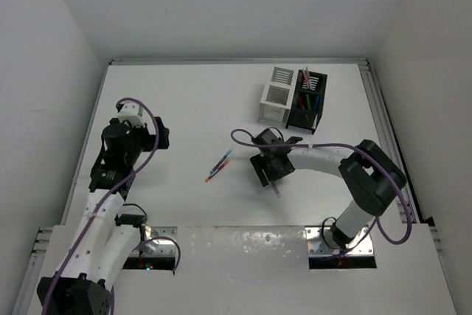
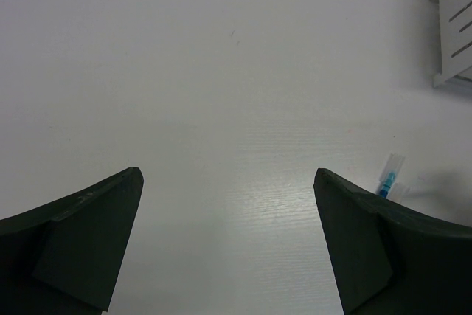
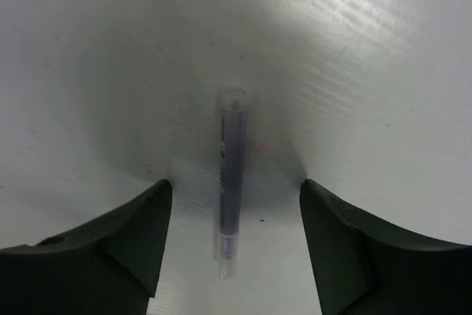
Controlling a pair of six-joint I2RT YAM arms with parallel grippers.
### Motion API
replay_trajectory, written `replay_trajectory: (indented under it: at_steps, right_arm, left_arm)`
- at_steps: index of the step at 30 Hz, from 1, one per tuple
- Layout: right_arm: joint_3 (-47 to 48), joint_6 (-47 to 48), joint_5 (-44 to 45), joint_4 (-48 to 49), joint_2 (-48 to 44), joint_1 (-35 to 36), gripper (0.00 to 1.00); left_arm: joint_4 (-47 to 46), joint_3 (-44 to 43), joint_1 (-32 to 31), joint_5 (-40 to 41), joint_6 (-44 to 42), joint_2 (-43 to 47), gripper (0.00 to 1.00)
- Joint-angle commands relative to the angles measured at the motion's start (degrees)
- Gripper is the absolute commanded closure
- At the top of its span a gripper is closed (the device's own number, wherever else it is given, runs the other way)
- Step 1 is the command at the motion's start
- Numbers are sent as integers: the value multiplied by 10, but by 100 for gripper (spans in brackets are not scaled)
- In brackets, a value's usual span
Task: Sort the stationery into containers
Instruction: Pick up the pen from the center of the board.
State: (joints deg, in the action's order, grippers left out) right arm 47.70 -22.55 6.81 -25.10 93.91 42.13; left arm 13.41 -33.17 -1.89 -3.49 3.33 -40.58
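Purple pen [image 3: 229,175] lies flat on the table [image 3: 88,71] directly under my right pincer [image 3: 234,184], in the gap between my two fingers. Its long axis runs straight away from my wrist, so it lies crosswise to the line along which the fingers would close, which is how I would want it for a squeeze across the barrel. Both fingers stand well apart, one on each side of the pen, touching nothing that I can see. My right arm is clearly the nearer one for this pen. My left pincer [image 2: 227,173] is also spread wide and empty, off on the far side of the blue pen [image 2: 389,175] and the red pen [image 1: 212,176], which lie close together between my two pincers. Beyond my right pincer stand the white box [image 1: 271,111] and the black box [image 1: 302,119], side by side; the black one already holds several coloured pens. From above, my own wrist hides most of the purple pen. I cannot tell how high my right fingertips hang over the table, and I can find no eraser anywhere.
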Motion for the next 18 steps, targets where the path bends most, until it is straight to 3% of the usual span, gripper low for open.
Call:
replay_trajectory:
  at_steps: [1, 5, 6, 7, 8, 13, 18]
  right_arm:
    - [-23, -28, 12, 14, 13, 2, 34]
    - [-48, -38, 15, 22, 11, 3, 60]
    - [-50, -39, 19, 23, 12, 3, 82]
    - [-52, -40, 21, 20, 11, 2, 94]
    - [-46, -39, 22, 15, 10, 2, 100]
    - [4, 5, 41, -13, -35, 4, 100]
    - [124, 86, 87, 6, -126, -10, 100]
  left_arm:
    - [1, 5, -3, 4, 4, 13, 1]
    - [0, 6, -3, 12, 3, 16, 1]
    - [-3, 6, -3, 13, 3, 16, 1]
    - [-4, 6, -3, 13, 3, 15, 1]
    - [-6, 6, -3, 12, 3, 14, 1]
    - [-9, 5, -4, 11, 0, 8, 1]
    - [-9, 3, -2, 13, -1, 0, 1]
